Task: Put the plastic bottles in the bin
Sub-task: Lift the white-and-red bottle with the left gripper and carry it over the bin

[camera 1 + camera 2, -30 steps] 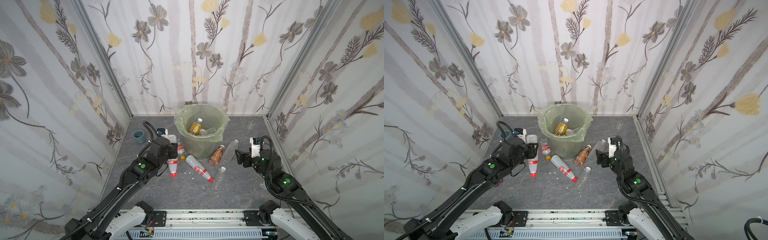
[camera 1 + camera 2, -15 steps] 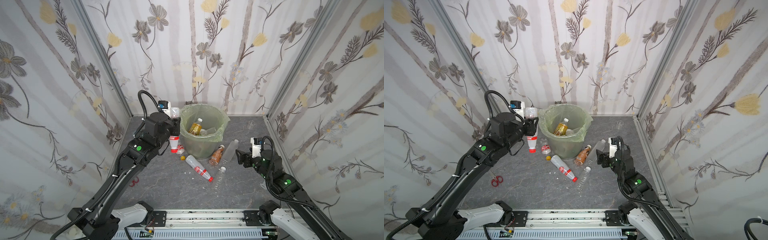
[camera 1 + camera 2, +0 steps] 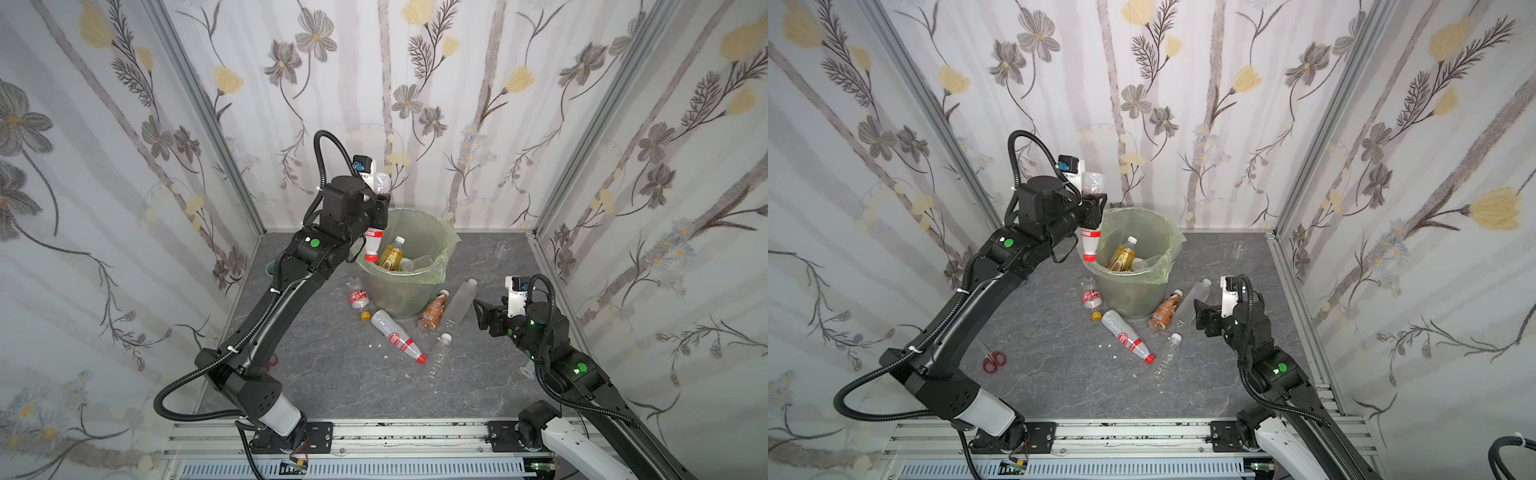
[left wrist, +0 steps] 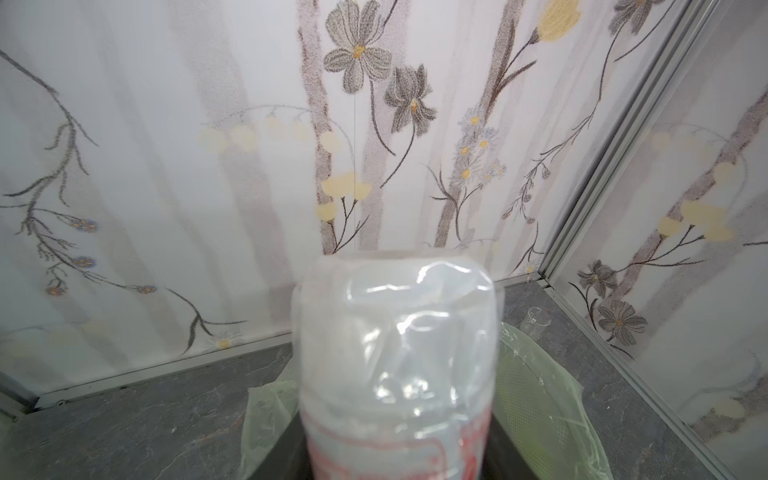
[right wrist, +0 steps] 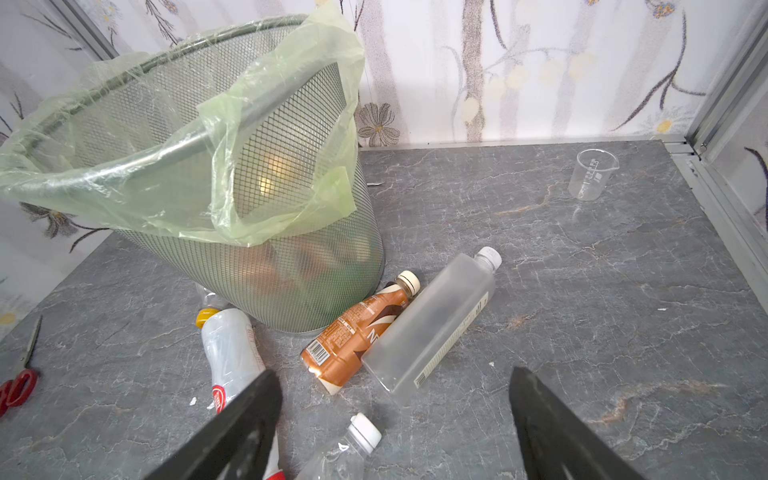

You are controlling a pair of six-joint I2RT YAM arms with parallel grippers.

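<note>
My left gripper (image 3: 380, 203) is shut on a clear bottle with a red cap and label (image 3: 372, 241), held cap down over the left rim of the bin (image 3: 436, 232). That bottle (image 4: 395, 353) covers the lower middle of the left wrist view. An amber bottle (image 3: 390, 253) lies inside the bin. On the floor beside the bin lie a brown coffee bottle (image 5: 357, 332), a frosted bottle (image 5: 436, 328), a red-capped clear bottle (image 3: 395, 336), a white-capped clear bottle (image 3: 439, 353) and a small red-labelled one (image 3: 358, 296). My right gripper (image 5: 395, 374) hangs open, just right of the frosted bottle.
A small clear beaker (image 5: 592, 174) stands near the back right corner. Red scissors (image 3: 993, 360) lie on the floor at the left. A blue-grey cup (image 3: 270, 269) peeks out behind my left arm. Flowered walls close in three sides.
My left arm has lifted the red-capped bottle from the floor left of the bin up and back to above the bin's left rim. The right arm has moved slightly back to the right.
</note>
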